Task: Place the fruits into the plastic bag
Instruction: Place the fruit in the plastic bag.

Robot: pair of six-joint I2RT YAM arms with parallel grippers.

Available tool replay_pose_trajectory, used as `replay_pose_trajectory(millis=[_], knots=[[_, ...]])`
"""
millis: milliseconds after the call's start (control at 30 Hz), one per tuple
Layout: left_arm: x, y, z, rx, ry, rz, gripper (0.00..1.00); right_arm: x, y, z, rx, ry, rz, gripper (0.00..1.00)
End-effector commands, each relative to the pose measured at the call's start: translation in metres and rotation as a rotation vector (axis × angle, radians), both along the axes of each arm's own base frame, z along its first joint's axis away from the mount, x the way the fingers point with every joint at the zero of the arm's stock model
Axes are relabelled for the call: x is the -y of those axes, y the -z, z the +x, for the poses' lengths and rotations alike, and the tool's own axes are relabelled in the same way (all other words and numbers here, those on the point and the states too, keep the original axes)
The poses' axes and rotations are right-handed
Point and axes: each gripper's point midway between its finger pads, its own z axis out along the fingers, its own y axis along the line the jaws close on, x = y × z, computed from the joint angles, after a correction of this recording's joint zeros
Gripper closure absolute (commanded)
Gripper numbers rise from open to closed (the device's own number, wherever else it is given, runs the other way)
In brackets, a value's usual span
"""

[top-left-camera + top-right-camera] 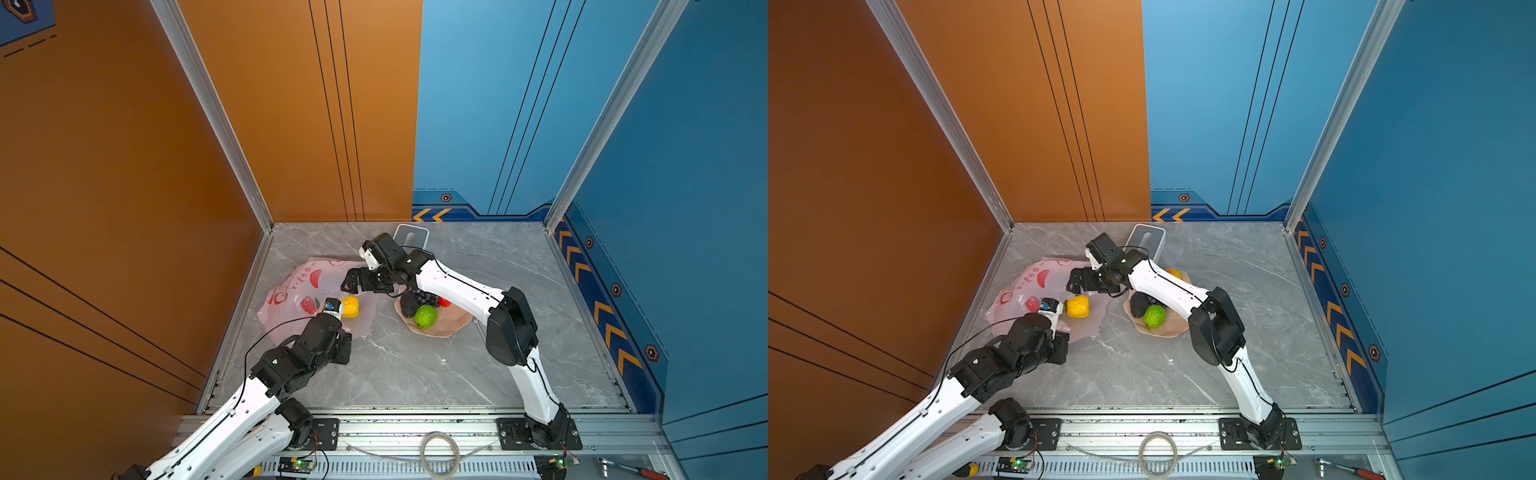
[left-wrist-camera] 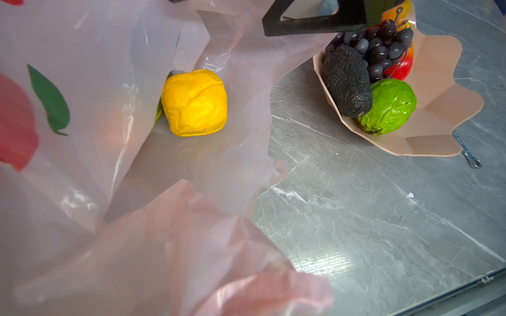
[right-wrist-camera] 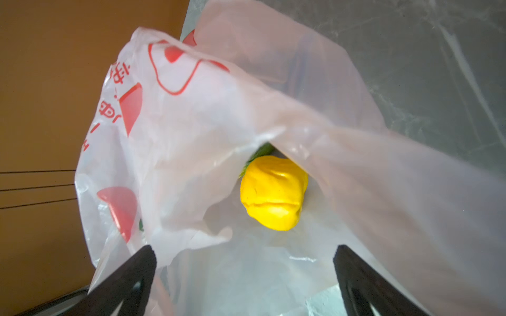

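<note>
Grey marble tabletop point(image 1: 415, 365), orange and blue walls behind. Plastic bag point(image 1: 299, 286) lying on left half, mouth turned toward plate point(image 1: 449, 328).

Left gripper point(image 1: 336, 321): clamped fully closed. Fingers hidden under bunched pink film in left wrist view, no direct sight. Judging by film gathered up toward wrist and upper layer tented: pinching bag's near rim, lifting it to prop mouth open like a tunnel.

Yellow fruit point(image 2: 194, 102): on bag's lower layer just inside mouth, under raised flap in right wrist view, uncovered from above in both top views. Shallow, not deep in; probably prone to rolling back out on a dropped rim.

Right gripper point(image 3: 243, 249): fingers point(image 3: 128, 273) spread wide, nothing between them, hovering at mouth, aimed at yellow fruit. Free either to nudge it deeper or to go for next pick; cannot tell which.

Remaining fruit piled on plate, right beside bag: avocado point(image 2: 347, 82) leaning on rim, lime-green fruit point(image 2: 388, 105) touching it, grape bunch point(image 2: 380, 46) behind, mango point(image 2: 402, 68) under grapes. Partly hidden by right arm in top views.

Judged early: one in, at least four to go. Lime-green fruit looks like easiest next grab, being on top and near plate edge. Needs left pinch held high throughout. White-grey box point(image 1: 411, 237) at back, not involved.
</note>
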Motion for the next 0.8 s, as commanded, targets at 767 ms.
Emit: replay_pose_trajectory(millis=[767], knots=[[0.0, -0.014, 0.003, 0.025, -0.011, -0.032, 1.0, 0.256, -0.042, -0.073, 0.139, 0.363, -0.251, 0.0]])
